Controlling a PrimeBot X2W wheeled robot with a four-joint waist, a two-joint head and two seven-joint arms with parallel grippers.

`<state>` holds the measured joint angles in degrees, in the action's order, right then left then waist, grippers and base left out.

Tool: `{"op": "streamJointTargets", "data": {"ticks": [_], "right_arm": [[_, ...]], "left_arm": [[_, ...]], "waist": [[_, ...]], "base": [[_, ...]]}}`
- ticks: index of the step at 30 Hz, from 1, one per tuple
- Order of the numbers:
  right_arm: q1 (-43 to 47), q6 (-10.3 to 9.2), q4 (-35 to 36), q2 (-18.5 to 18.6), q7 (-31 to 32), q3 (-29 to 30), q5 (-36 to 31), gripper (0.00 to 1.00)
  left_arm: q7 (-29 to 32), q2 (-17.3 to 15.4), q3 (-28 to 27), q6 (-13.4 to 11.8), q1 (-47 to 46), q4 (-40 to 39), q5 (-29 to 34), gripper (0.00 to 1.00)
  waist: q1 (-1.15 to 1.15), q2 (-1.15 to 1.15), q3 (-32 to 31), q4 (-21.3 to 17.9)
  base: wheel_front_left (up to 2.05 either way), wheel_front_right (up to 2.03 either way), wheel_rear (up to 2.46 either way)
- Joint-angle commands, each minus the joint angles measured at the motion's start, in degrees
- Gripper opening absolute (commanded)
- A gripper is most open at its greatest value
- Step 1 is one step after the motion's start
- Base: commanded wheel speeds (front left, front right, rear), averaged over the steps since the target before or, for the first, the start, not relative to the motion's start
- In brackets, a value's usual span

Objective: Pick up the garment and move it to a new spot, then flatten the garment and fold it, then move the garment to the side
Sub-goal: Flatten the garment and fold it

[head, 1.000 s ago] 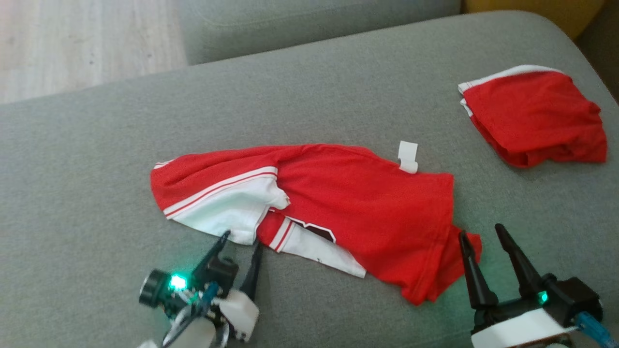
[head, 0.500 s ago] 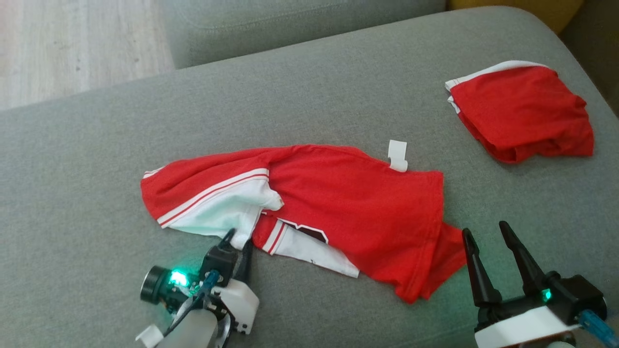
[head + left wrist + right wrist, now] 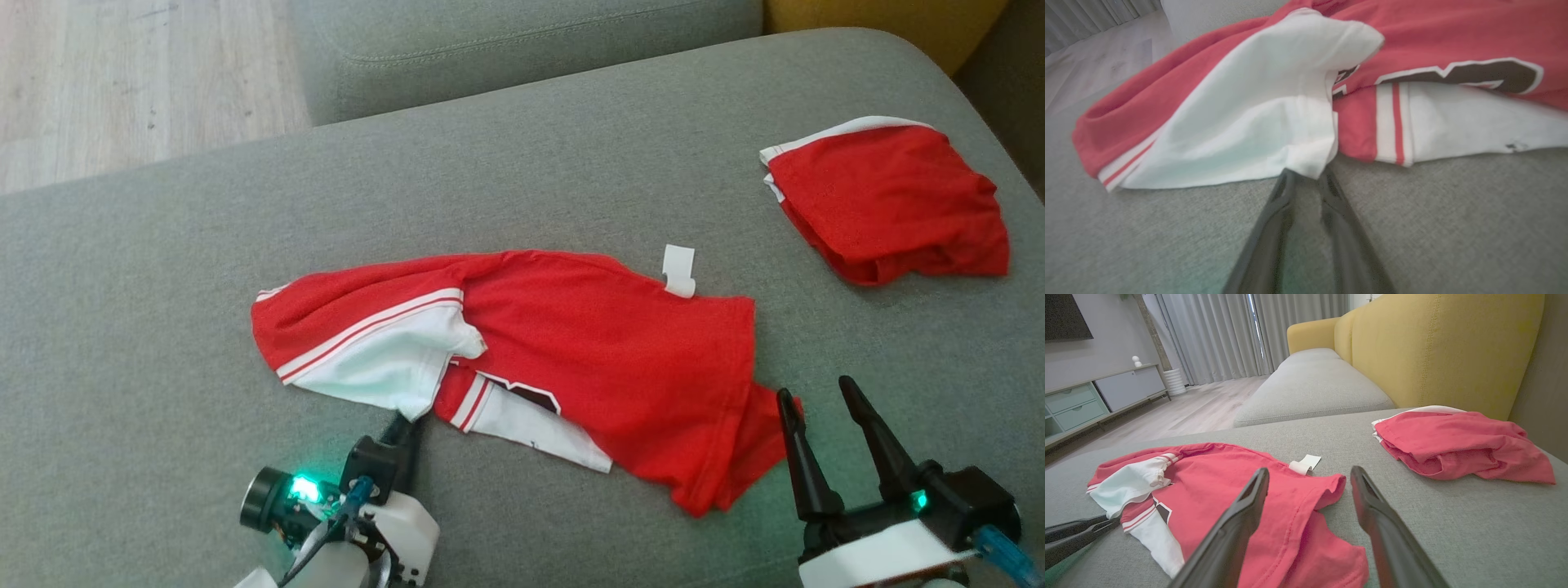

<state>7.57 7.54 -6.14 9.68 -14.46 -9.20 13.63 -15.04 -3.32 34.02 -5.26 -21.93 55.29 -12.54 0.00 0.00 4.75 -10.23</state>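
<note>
Two red bits of clothing are on this grey fabric sofa cushion (image 3: 163,327). The one that matters is the red-and-white jersey garment (image 3: 588,359). It's lying rumpled across the middle of the cushion, with a white striped sleeve bunched at its left end, some dark lettering peeking out under a fold, and a small white label (image 3: 678,270) sticking off its far edge.

The left gripper (image 3: 406,425) is at the garment's near edge, right on the lowest corner of that white sleeve. In the left wrist view its two dark fingers are drawn close with the white corner at the tips, and it's still closing on the cloth. Can't tell if the corner is off the cushion.

The right gripper (image 3: 814,389) hovers at the garment's right end, fingers spread wide over the crumpled red hem.

The folded red cloth with white trim (image 3: 886,204) sits well apart at the far right, near the mustard-yellow sofa back (image 3: 1433,347). Pale wood floor (image 3: 122,82) lies beyond the cushion.
</note>
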Motion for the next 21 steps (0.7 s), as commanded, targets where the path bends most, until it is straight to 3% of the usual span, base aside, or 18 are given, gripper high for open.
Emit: {"op": "streamJointTargets", "data": {"ticks": [1,5,16,21], "right_arm": [[-0.9,-0.05,1.8,1.0,-0.5,-1.3,0.4,1.00],[-0.6,-0.05,1.8,1.2,-0.5,-1.2,0.4,1.00],[0.8,-0.05,1.8,0.8,-0.5,-0.9,0.2,1.00],[0.3,-0.05,1.8,0.8,-0.5,-1.6,0.4,1.00]], "left_arm": [[0.0,-1.3,-1.2,0.1,-0.4,0.2,0.1,0.00],[0.0,-1.1,-1.0,0.8,-0.2,0.2,-0.4,0.00],[0.0,-4.9,-1.5,-1.1,3.2,-11.6,1.6,0.00],[0.0,-5.5,-0.9,-1.8,3.5,-12.6,2.8,0.00]], "waist": [[0.00,0.00,-0.1,-0.2],[0.00,0.00,-0.6,-0.6],[0.00,0.00,-1.9,0.3],[0.00,0.00,-1.3,0.6]], "base": [[0.00,0.00,0.00],[0.00,0.00,0.00],[0.00,0.00,0.00],[0.00,0.00,0.00]]}}
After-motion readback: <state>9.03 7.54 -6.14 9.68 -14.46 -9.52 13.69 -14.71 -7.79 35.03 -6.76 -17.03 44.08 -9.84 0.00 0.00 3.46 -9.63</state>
